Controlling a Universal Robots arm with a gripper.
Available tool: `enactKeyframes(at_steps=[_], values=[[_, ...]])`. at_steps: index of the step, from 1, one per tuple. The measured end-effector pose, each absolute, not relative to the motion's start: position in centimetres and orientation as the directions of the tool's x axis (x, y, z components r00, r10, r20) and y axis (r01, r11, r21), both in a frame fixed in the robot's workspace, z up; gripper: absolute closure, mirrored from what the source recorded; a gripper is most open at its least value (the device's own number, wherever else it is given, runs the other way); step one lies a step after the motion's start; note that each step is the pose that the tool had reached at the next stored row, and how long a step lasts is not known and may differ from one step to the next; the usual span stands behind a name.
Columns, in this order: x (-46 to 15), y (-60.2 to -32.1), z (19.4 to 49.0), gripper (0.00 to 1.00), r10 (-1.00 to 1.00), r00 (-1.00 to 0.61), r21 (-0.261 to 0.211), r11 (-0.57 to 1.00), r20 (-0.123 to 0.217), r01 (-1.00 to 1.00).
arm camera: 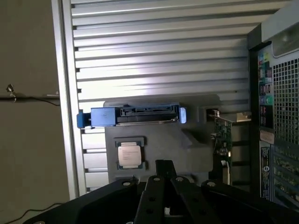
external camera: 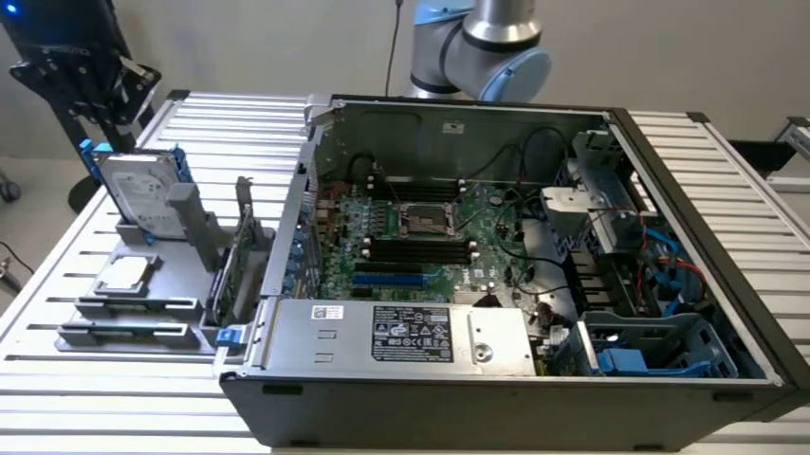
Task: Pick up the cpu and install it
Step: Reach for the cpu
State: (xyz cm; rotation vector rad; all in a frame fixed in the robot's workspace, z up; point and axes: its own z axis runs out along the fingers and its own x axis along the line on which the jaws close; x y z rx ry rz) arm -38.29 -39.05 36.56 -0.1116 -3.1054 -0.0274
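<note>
Cpu [external camera: 123, 275] not yet picked up; by size, slatted desk [external camera: 727, 180] carries an open computer case [external camera: 506, 412], with a grey holder [external camera: 177, 284] just beside it at the exterior view's left. Hard drive [external camera: 137, 194] stands upright in its blue frame on the holder, and the cpu lies flat, silver top up, in a square recess near the drive. Pincer [arm camera: 164, 164] clenched, grasping nothing, poised over the holder near the cpu.

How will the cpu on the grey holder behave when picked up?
The cpu looks flat with a smooth metal top, so probably stiff, light, maybe slippery. Lying flat in the grey holder, it seems unlikely to roll or tip.
</note>
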Motion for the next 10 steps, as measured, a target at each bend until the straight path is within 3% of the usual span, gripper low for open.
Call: enactKeyframes(at_steps=[10], values=[[-42.3, -39.0, 35.8, 0.89, 0.072, -0.996, 0.004, 0.997, 0.050, 0.072]])
